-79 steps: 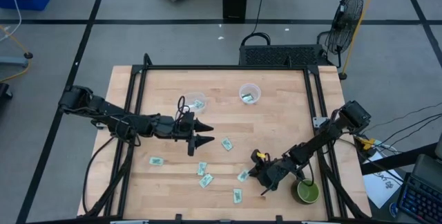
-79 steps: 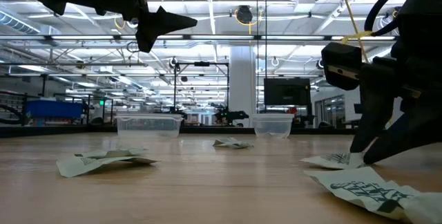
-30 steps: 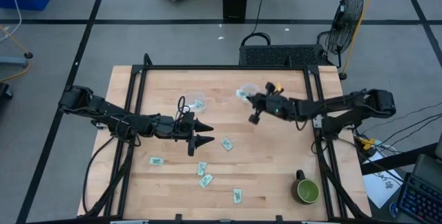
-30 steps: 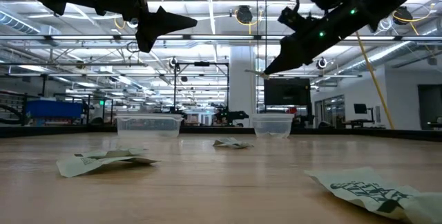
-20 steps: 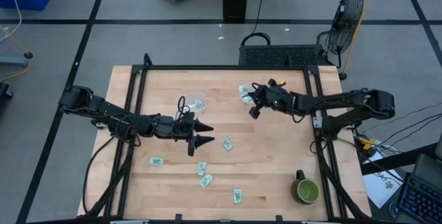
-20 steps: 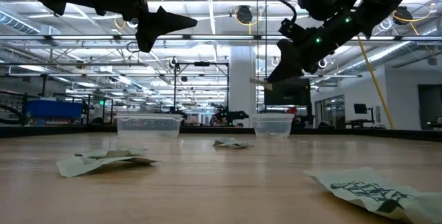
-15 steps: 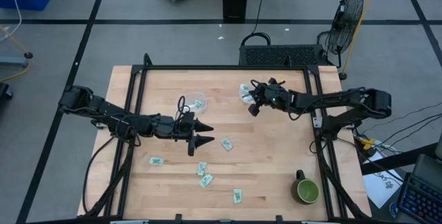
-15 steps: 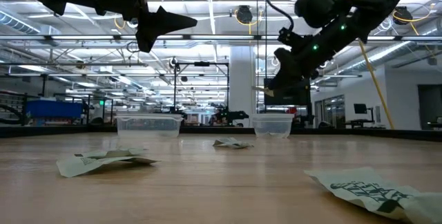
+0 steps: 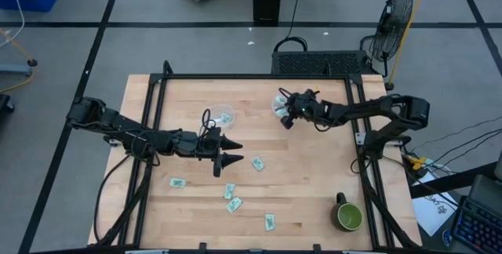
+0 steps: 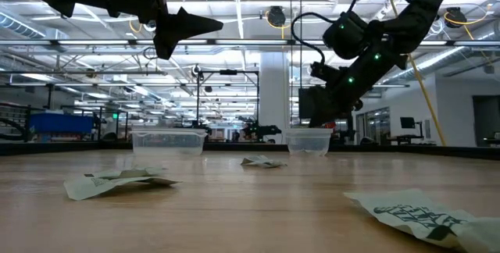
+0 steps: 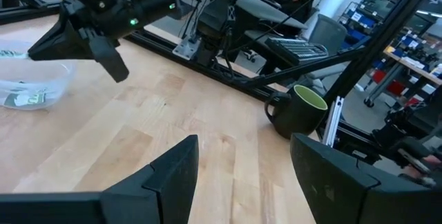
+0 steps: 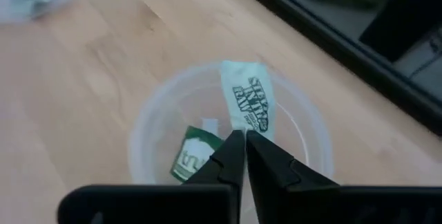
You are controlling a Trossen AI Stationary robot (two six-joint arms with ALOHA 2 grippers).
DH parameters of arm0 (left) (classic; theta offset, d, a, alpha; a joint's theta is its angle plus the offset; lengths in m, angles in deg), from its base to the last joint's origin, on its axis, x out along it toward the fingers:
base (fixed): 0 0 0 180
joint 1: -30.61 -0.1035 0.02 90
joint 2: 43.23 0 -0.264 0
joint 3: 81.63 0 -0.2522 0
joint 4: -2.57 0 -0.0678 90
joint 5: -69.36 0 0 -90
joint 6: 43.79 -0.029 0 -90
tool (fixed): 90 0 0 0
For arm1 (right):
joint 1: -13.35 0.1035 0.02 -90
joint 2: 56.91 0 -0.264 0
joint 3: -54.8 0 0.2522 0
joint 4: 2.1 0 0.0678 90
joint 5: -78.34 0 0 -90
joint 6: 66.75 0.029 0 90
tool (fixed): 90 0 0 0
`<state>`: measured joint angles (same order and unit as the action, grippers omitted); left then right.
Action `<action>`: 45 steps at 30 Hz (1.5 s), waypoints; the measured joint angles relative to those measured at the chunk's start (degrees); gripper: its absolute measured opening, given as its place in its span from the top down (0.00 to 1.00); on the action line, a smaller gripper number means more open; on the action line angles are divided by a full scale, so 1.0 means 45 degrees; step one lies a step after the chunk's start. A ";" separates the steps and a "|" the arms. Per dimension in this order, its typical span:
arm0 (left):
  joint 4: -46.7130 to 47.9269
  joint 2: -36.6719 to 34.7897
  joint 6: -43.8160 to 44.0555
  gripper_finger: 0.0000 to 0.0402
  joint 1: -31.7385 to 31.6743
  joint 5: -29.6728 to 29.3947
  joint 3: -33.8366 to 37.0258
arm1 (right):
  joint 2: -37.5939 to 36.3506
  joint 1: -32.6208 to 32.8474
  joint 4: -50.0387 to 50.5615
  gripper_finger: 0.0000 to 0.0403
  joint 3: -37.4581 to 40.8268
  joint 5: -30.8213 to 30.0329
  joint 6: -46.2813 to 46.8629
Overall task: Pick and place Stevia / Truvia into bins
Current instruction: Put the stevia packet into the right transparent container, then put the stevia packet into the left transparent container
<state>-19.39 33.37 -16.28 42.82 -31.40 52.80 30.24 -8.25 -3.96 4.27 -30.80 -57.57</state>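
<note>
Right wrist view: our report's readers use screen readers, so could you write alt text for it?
The right gripper holds a green-and-white sachet by its end directly above a round clear cup, fingertips nearly together. One more green sachet already lies inside the cup, which stands on a light wooden table.

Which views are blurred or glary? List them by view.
Right wrist view: sachet over the round cup is sharp, the far tabletop soft. Low view: near sachet blurred; ceiling lights glare. High view: evenly lit, sharp. Left wrist view: own fingers sharp.
</note>
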 joint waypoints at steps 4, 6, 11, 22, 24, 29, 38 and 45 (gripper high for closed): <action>-0.0102 0.0000 0.0346 0.42 0.0021 0.0000 0.0000 | -0.0010 -0.0046 -0.0078 0.89 0.0005 0.0000 0.0286; -0.0068 0.0000 0.0272 0.42 0.0039 0.0000 0.0002 | -0.0010 -0.0040 -0.0159 0.84 0.0005 0.0012 0.0176; 0.0061 0.0000 0.0139 0.42 0.0035 -0.0004 0.0000 | -0.0028 0.0018 -0.0500 0.72 0.0005 0.0475 -0.0105; -0.0127 0.0000 -0.1466 0.42 0.0655 -0.0187 0.0005 | -0.0993 0.1802 -0.2423 0.64 0.0001 0.3535 -0.1170; -0.0186 0.0000 -0.1870 0.42 0.1081 -0.0932 0.0005 | -0.1251 0.2380 -0.2410 0.65 0.0001 0.3907 -0.1503; 0.0254 0.0000 -0.2549 0.42 0.2050 -0.2685 0.0005 | -0.1790 0.3946 -0.2398 0.66 0.0010 0.3978 -0.1902; 0.0275 0.1281 -0.2640 0.42 0.3685 -0.3932 -0.0250 | -0.2471 0.5886 -0.2436 0.66 0.0010 0.3949 -0.1872; 0.2272 0.4133 -0.3028 0.42 0.4300 -0.4046 -0.2967 | -0.2761 0.6598 -0.2474 0.66 0.0010 0.3944 -0.1937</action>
<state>-9.17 51.96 -29.91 62.17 -49.61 39.45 17.82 21.44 -15.09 4.31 -13.05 -66.28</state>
